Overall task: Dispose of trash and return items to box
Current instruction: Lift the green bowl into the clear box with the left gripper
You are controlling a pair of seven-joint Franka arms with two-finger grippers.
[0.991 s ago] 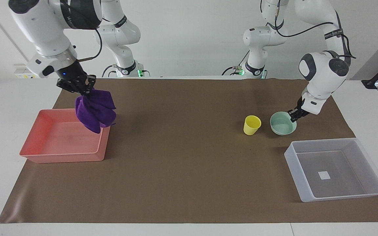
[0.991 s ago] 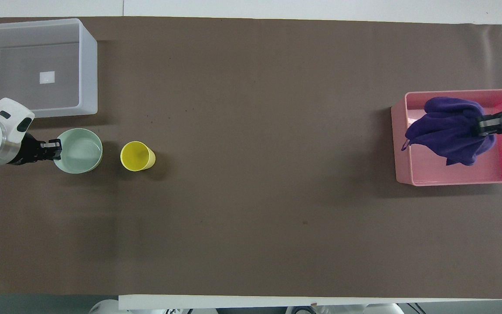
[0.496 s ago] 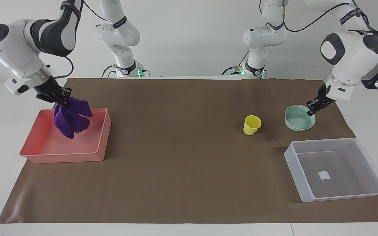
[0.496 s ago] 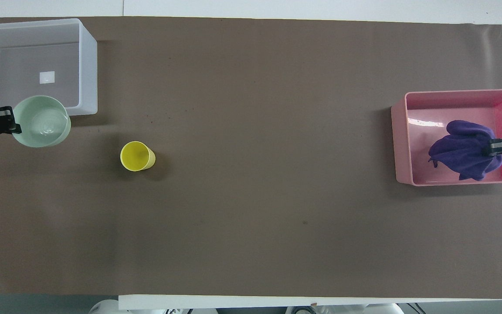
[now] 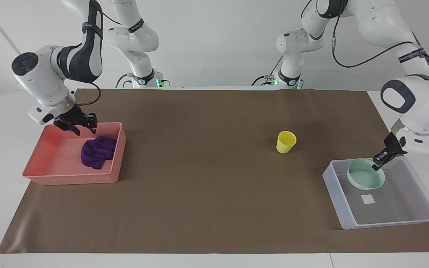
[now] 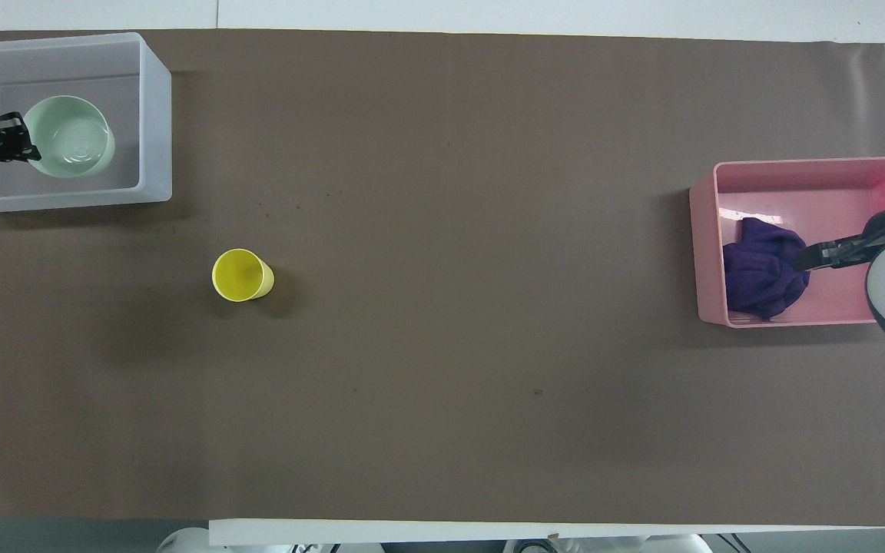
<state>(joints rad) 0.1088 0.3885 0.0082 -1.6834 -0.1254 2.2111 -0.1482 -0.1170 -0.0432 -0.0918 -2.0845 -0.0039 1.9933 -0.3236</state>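
The purple rag (image 5: 97, 150) lies rumpled inside the pink tray (image 5: 69, 178), toward its end nearer the middle of the table; it also shows in the overhead view (image 6: 761, 269). My right gripper (image 5: 81, 126) is open and empty just above it (image 6: 811, 257). My left gripper (image 5: 379, 162) is shut on the rim of the mint-green bowl (image 5: 365, 178) and holds it upright over the translucent box (image 5: 423, 212); I cannot tell whether the bowl touches the bottom. The bowl (image 6: 70, 137) covers the box's sticker in the overhead view. The yellow cup (image 5: 286, 142) stands upright on the mat.
A brown mat (image 5: 207, 193) covers the table. The pink tray (image 6: 707, 253) sits at the right arm's end, the box (image 6: 154, 115) at the left arm's end, farther from the robots than the cup (image 6: 239, 274). The white sticker (image 5: 368, 199) shows on the box's bottom.
My right gripper opened and dropped the rag into the pink tray. My left gripper carried the bowl from beside the cup to over the translucent box.
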